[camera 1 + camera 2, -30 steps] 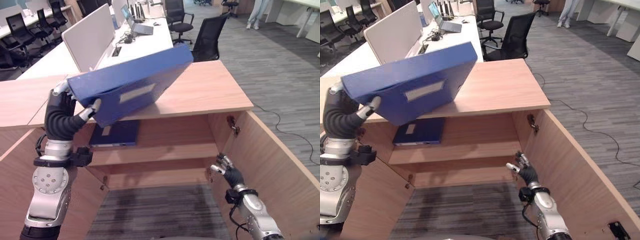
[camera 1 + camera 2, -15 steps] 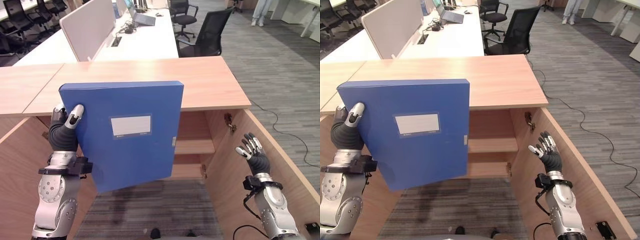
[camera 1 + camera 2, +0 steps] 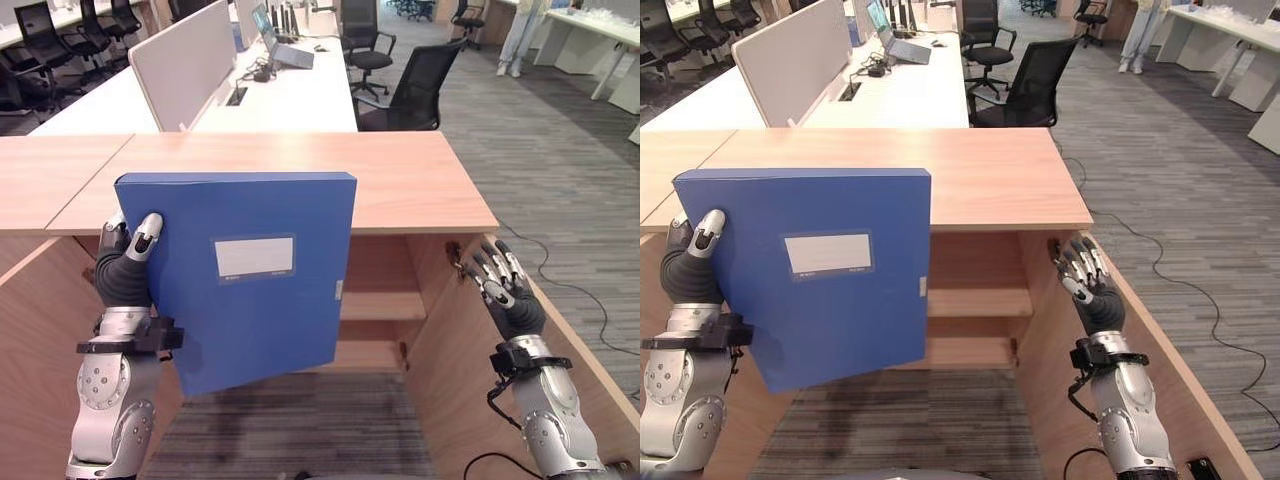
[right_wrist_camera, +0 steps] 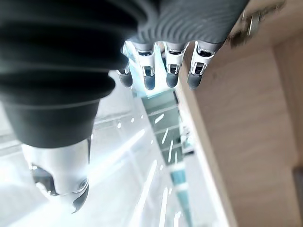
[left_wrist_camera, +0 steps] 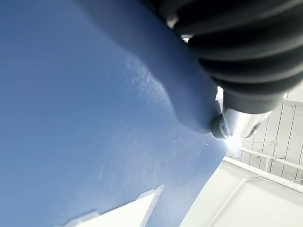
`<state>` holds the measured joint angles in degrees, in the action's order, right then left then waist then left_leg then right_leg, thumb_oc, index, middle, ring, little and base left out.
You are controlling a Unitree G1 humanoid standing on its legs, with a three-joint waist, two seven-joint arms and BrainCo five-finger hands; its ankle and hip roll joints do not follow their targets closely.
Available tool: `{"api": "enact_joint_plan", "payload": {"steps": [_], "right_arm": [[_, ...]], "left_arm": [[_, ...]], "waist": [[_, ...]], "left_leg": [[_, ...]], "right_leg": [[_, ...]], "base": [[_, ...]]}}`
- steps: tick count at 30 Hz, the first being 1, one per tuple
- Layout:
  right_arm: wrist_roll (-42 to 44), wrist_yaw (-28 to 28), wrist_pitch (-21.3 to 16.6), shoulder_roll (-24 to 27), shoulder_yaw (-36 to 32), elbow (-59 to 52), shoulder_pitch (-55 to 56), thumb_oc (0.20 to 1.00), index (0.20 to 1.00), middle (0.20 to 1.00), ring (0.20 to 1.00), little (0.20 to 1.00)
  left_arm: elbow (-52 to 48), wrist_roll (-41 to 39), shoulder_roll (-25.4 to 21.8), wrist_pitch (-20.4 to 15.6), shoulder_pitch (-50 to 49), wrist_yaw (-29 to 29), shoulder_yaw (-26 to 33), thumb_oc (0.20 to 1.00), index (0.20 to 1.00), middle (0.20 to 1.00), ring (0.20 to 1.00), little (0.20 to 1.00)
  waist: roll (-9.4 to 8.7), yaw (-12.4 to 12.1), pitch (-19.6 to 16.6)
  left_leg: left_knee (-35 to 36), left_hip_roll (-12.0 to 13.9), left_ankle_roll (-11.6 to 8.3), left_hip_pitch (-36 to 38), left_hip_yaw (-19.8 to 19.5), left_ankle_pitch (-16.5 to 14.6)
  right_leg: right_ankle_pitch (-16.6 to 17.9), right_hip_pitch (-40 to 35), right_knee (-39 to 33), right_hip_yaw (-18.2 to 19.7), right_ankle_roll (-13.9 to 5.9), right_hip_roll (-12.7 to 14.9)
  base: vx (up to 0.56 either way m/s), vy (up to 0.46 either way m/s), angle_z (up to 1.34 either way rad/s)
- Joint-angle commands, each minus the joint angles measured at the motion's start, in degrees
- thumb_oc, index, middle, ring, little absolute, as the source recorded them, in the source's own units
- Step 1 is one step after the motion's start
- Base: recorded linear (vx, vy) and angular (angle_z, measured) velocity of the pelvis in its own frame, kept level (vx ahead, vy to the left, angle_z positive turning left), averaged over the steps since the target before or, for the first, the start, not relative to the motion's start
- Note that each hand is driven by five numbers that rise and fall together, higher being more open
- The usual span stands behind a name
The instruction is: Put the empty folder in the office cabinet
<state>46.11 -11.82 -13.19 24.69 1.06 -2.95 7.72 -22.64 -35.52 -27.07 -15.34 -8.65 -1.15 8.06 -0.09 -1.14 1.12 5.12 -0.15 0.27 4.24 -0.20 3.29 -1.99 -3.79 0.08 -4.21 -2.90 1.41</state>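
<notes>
Left hand [image 3: 128,268] grips upright blue folder [image 3: 250,290], apparently shut; white label.

The upright blue folder [image 3: 250,280] screens the cabinet's [image 3: 400,190] left side. To its right the shelf [image 3: 380,305] lies open — the door [image 3: 560,350] flanks that gap.

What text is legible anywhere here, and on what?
None can be read.
Blue folder, held upright by the left hand: its white label looks blank, apart from a tiny mark at its lower edge, too small to read.
Cabinet: no print visible.
</notes>
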Motion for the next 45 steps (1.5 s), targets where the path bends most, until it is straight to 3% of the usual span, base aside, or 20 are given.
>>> {"api": "enact_joint_plan", "payload": {"steps": [1,3,8,14,31,45], "right_arm": [[3.13,-6.77,0.20,1.58,5.43,-5.87,-4.33,1.000,1.000,1.000,1.000,1.000],[1.67,-8.34,2.02,2.23,10.91,-4.69,-5.88,1.000,1.000,1.000,1.000,1.000],[0.63,-9.61,3.69,1.61,16.31,-0.78,-7.91,1.000,1.000,1.000,1.000,1.000],[-6.27,-6.55,3.63,-0.84,22.32,9.44,-13.11,1.000,1.000,1.000,1.000,1.000],[-7.35,-5.12,3.41,-4.78,27.48,10.13,-19.84,1.000,1.000,1.000,1.000,1.000],[-8.02,-6.40,4.10,-3.32,26.72,8.78,-18.37,1.000,1.000,1.000,1.000,1.000]], "left_arm": [[0.21,1.30,-1.72,-1.84,3.43,1.95,-1.22,0.200,0.200,0.200,0.200,0.200],[1.33,1.41,-1.30,-1.28,5.26,2.68,-3.97,0.200,0.200,0.200,0.200,0.200],[1.89,1.43,-1.14,-1.21,7.55,3.13,-6.17,0.200,0.200,0.200,0.200,0.200],[1.36,0.90,-0.43,-1.17,11.62,4.02,-11.24,0.200,0.200,0.200,0.200,0.200],[3.38,4.81,0.75,-0.79,17.45,3.03,-18.68,0.200,0.200,0.200,0.200,0.200],[7.80,16.77,-2.34,-1.62,18.02,-1.74,-12.94,0.200,0.200,0.200,0.200,0.200]], "waist": [[-3.35,-0.27,-2.25],[-3.41,-0.43,-2.28],[-3.41,-0.66,-2.32],[-3.48,-1.24,-2.59],[-3.76,-1.59,-3.03],[-3.99,-1.57,-3.40]], "left_leg": [[-0.12,-3.19,1.82,2.32,-1.30,-7.10],[-0.12,-3.09,1.66,2.27,-0.99,-7.00],[-0.12,-3.01,1.56,2.31,-0.93,-6.97],[-0.12,-2.81,1.44,2.10,-1.13,-6.81],[-0.12,-2.75,1.27,2.06,-1.47,-6.64],[-0.12,-2.35,0.88,2.35,-0.52,-6.97]], "right_leg": [[2.19,-0.67,-4.69,2.34,-1.84,1.10],[2.28,-0.73,-4.79,2.44,-1.80,1.19],[2.45,-0.77,-4.96,2.50,-1.73,1.22],[2.40,-0.91,-5.08,2.27,-1.71,1.22],[2.48,-1.13,-5.08,1.78,-1.58,1.26],[2.51,-1.19,-5.08,1.79,-1.72,1.16]], "base": [[0.00,0.000,0.00],[-0.01,-0.003,-0.02],[0.00,0.000,0.00],[0.00,0.000,0.00],[0.00,-0.001,0.01],[0.00,-0.001,0.00]]}}
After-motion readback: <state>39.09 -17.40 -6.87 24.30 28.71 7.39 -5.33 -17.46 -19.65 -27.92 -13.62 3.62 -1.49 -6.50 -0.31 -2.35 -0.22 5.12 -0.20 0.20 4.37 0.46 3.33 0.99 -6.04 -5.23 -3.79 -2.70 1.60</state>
